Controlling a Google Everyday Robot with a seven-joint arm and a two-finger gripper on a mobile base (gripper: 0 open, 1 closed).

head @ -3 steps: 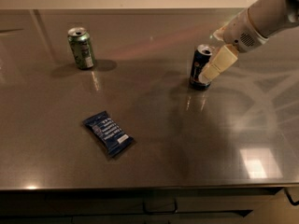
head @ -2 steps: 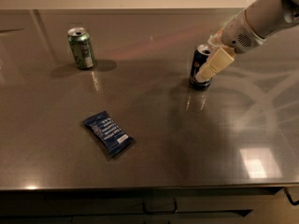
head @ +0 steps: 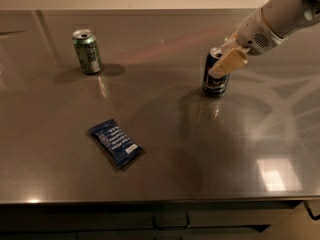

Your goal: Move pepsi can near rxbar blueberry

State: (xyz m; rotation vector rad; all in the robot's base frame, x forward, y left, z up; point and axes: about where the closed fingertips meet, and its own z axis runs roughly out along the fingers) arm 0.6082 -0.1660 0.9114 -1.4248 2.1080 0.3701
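- Here's the grey table [head: 200, 159]: its front edge runs along the bottom at 6 o'clock and its back edge meets the wall at 12.
- The pepsi can [head: 214, 84] stands upright out at 2 o'clock from the table's middle, well in from both edges.
- The gripper [head: 223, 60] is right on that can, coming in from the 2 o'clock corner with a tan pad across the can's upper side. Whether it is clamped or loose, I cannot tell.
- The rxbar blueberry [head: 116, 144] lies flat at about 7 o'clock, angled, near the front edge but not on it.
- From the can, the bar sits toward 8 o'clock, well apart, and bare, glossy tabletop fills the whole stretch between them.
- A green can [head: 87, 52] stands upright at 10 o'clock, well apart from both and off that line.
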